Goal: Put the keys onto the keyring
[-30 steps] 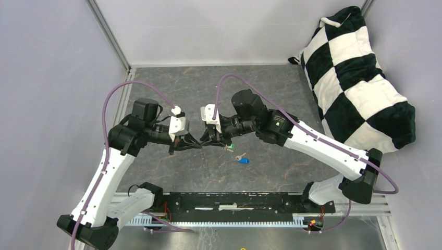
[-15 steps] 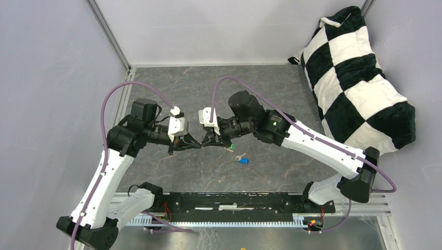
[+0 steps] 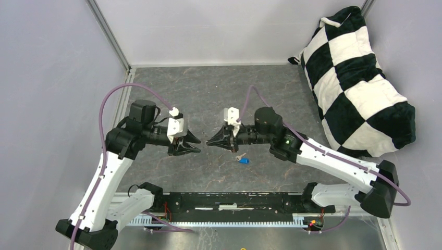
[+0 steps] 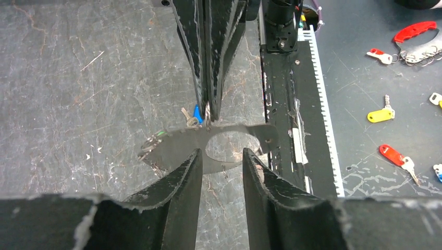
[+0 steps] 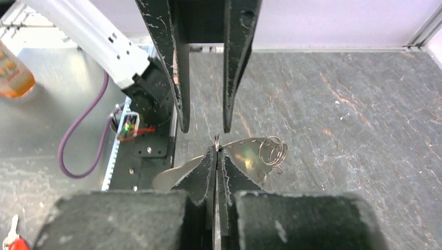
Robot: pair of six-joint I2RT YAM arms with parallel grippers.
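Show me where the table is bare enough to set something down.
Crowded: the middle, where the open left pincer faces the right pincer, shut on the keyring, the blue key just beside it. Bare: the far table from there to the back wall, and the strip between the pincers and the black rail at the near edge.

You've got pale lavender-grey wall panels [image 3: 208,31] behind the checkered cushion [image 3: 359,78] and on both sides of it. The cushion is black-and-white and slumped against the right panel. The desk [image 3: 208,88] spreading left of the cushion is dark grey, marbled and scratched. An aluminium post [image 3: 107,34] stands in the corner well left of the cushion. A black rail [image 3: 234,200] edges the desk on the side opposite the cushion. The light is soft and even.
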